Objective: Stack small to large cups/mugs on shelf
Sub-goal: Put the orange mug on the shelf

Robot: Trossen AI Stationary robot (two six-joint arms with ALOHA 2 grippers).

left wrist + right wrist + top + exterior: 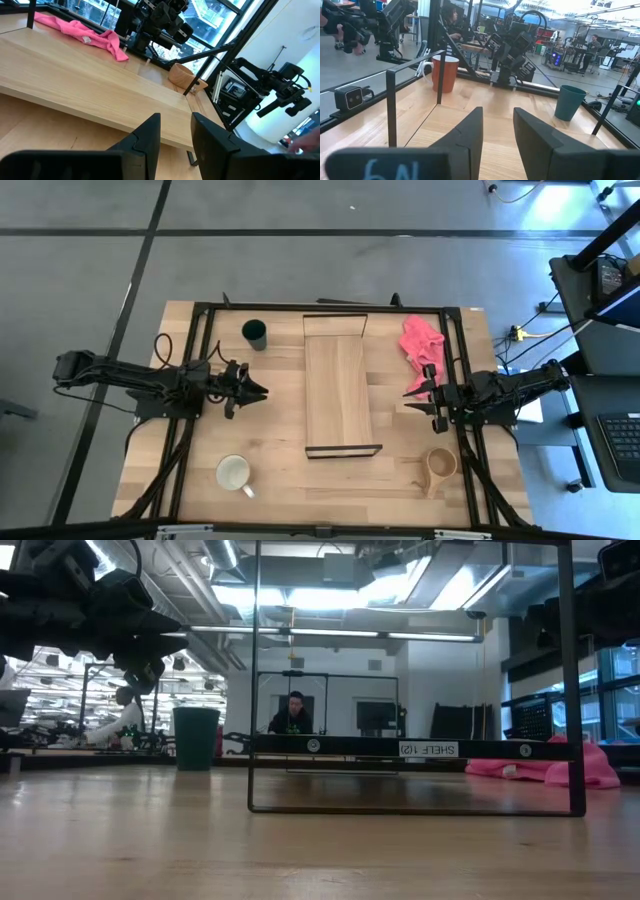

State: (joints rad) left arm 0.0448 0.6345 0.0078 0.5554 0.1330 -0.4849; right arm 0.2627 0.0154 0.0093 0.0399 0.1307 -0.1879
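Observation:
The shelf (335,395) is a long light-wood board with black frame ends, lying mid-table. The dark green cup (254,333) stands at the far left of it. The orange-brown mug (234,473), white inside, stands at the near left. The tan wooden handled cup (438,465) stands at the near right. My left gripper (262,392) hovers left of the shelf, pointing at it, narrowly open and empty (176,117). My right gripper (408,400) hovers right of the shelf, pointing at it, narrowly open and empty (497,112).
A pink cloth (420,345) lies at the far right, just beyond my right gripper. A black frame (200,308) runs round the tabletop. People sit in the room behind the table (293,712).

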